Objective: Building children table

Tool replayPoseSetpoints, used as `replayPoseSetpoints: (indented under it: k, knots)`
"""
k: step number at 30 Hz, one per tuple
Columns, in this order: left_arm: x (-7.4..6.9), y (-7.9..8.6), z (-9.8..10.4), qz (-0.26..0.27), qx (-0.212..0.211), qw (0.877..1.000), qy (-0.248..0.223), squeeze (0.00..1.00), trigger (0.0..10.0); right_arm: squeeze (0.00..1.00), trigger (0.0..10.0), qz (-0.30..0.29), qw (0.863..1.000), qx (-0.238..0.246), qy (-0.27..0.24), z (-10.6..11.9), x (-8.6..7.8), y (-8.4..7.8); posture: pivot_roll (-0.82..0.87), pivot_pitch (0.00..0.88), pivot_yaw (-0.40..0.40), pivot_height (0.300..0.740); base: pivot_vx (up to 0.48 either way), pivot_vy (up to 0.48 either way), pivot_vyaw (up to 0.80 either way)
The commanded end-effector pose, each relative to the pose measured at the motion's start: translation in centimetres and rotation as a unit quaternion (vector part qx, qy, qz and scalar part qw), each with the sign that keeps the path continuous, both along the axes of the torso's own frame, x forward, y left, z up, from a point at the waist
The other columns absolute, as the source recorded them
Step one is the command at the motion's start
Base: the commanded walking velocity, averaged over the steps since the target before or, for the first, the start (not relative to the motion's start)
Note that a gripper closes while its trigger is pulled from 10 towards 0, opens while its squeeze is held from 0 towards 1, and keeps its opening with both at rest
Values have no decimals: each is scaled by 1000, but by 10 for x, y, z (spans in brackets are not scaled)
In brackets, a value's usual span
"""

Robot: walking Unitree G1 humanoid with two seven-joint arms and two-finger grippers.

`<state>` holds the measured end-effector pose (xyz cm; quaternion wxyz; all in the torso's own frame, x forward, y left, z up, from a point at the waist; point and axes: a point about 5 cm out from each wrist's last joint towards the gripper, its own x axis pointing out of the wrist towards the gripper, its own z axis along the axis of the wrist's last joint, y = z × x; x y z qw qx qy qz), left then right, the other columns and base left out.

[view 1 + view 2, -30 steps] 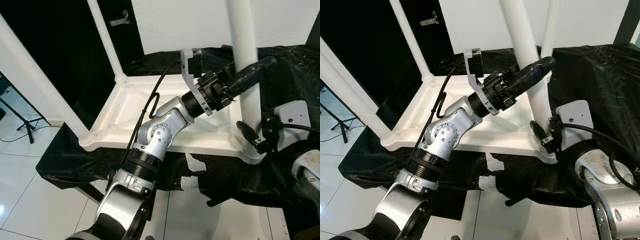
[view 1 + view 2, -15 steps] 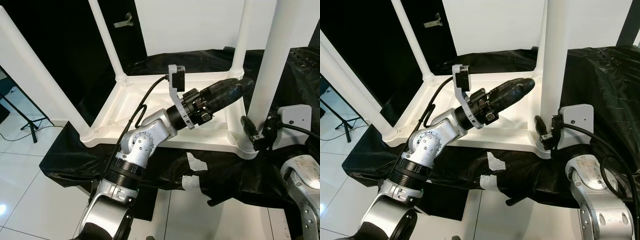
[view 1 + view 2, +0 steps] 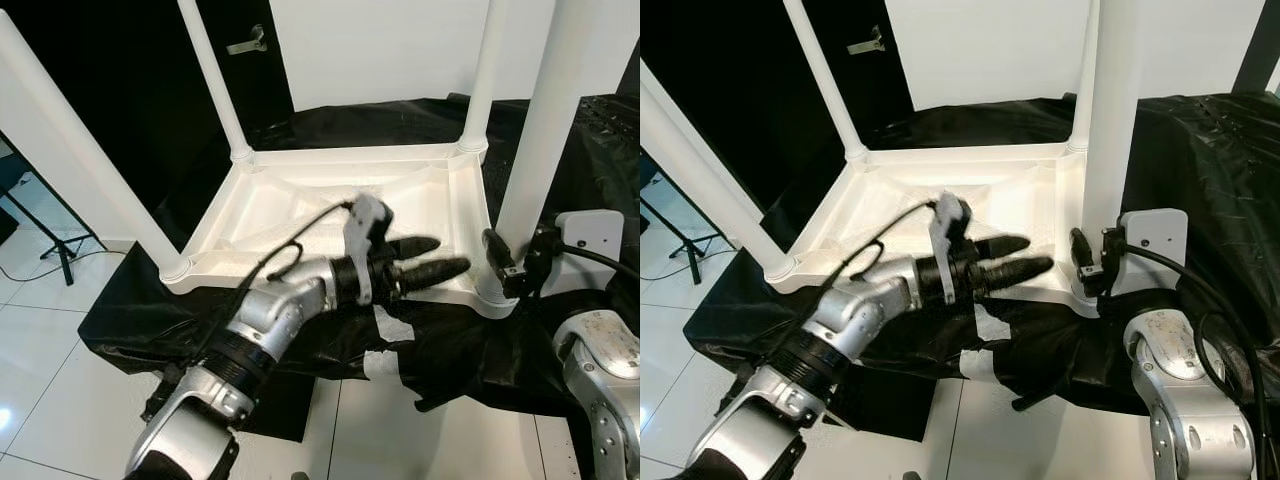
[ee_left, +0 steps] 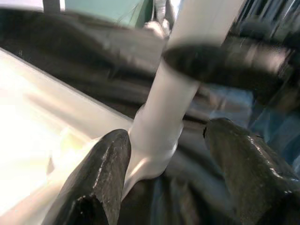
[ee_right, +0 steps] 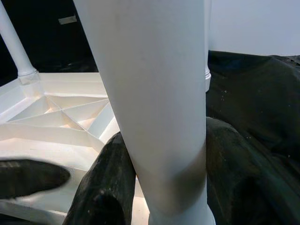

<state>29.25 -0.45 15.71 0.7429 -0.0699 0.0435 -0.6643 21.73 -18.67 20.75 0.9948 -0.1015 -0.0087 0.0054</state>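
A white children's table (image 3: 300,200) lies upside down on a black-draped surface, with its legs pointing up. My right gripper (image 3: 505,265) is shut on the base of the near right leg (image 3: 545,130); in the right wrist view its fingers (image 5: 108,187) press both sides of the leg (image 5: 154,93). My left gripper (image 3: 450,254) hovers open at the table's front rim, blurred, and points toward that leg. In the left wrist view the leg's base (image 4: 164,122) stands between and beyond the spread fingers (image 4: 101,178).
Three other legs rise at the near left (image 3: 80,160), far left (image 3: 210,80) and far right (image 3: 485,75) corners. Black cloth (image 3: 600,150) with pale tape patches (image 3: 385,345) covers the support. White floor tiles (image 3: 60,400) and a stand's foot (image 3: 50,250) lie to the left.
My left gripper has come off the near right leg and dropped to the table's front rim, its fingers now spread. The camera view has barely shifted. The right gripper stays on the leg's base.
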Motion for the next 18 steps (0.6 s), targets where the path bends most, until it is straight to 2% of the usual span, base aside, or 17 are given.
replayPoseSetpoints:
  k: [1,4,6,9,13,14,18]
  knots:
    - [-14,3,-3,-160,2,987,-25,0,10000,0,0,-13,999,0,46,-16,1,-4,-81,0,119,740,0,0,0]
    - [-16,-1,-21,-154,63,985,-43,0,10000,0,0,-14,998,2,55,-21,-4,-8,-85,0,122,740,0,0,0]
    - [-14,-4,-28,-137,89,985,-51,0,10000,0,0,-15,998,7,62,-24,-6,-9,-89,0,125,740,0,0,0]
    - [-12,-6,-31,-124,100,985,-58,0,10000,0,0,-16,998,9,64,-25,-7,-8,-91,0,127,740,0,0,0]
    - [-4,-14,-38,-77,129,985,-84,0,10000,0,0,-11,998,14,66,-26,-9,-6,-91,0,128,740,0,0,0]
    - [0,-18,-40,-50,141,985,-90,0,10000,0,0,-9,998,16,66,-26,-9,-5,-90,0,129,740,0,0,0]
    - [5,-23,-41,-16,154,983,-99,0,10000,0,0,-7,998,17,66,-27,-9,-4,-90,0,130,740,0,0,0]
